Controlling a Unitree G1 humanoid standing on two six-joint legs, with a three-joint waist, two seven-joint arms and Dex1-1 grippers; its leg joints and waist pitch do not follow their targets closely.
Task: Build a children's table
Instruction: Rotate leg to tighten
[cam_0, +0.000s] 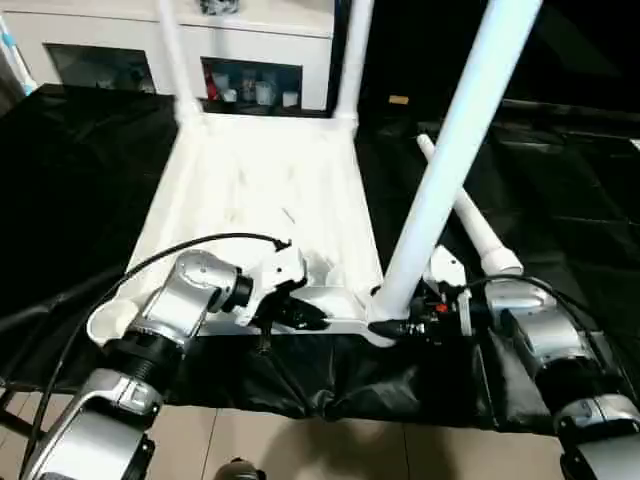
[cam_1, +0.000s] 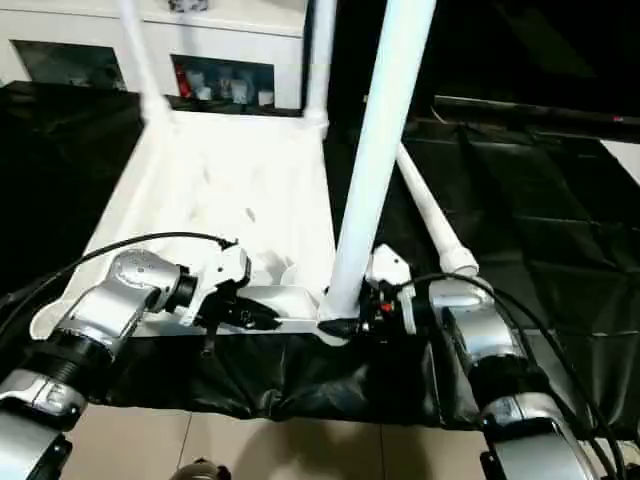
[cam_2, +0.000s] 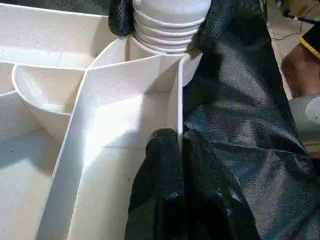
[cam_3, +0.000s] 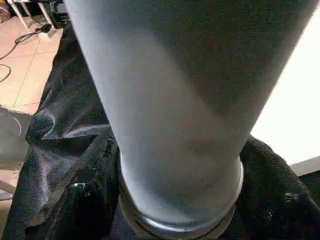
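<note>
Children's table top (cam_0: 262, 195) lying upside down on black sheeting (cam_0: 80, 180), ribbed underside facing up. Two legs (cam_0: 172, 50) standing upright in the far corner sockets. Third leg (cam_0: 455, 150) leaning steeply, lower end seated in the near right corner socket (cam_2: 167, 55). Fourth leg (cam_0: 468, 215) lying loose on the sheeting, just beyond the right forearm. Left end effector (cam_0: 300, 315) clenched on the near rim (cam_2: 179, 100) of the top, one black finger (cam_2: 160, 170) either side of the thin wall. Right end effector (cam_0: 395, 325) around the base of the leaning leg, black fingers (cam_3: 80, 200) flanking the tube; probably gripping it, contact hard to confirm. White glass-door cabinet (cam_0: 250, 60) behind.
</note>
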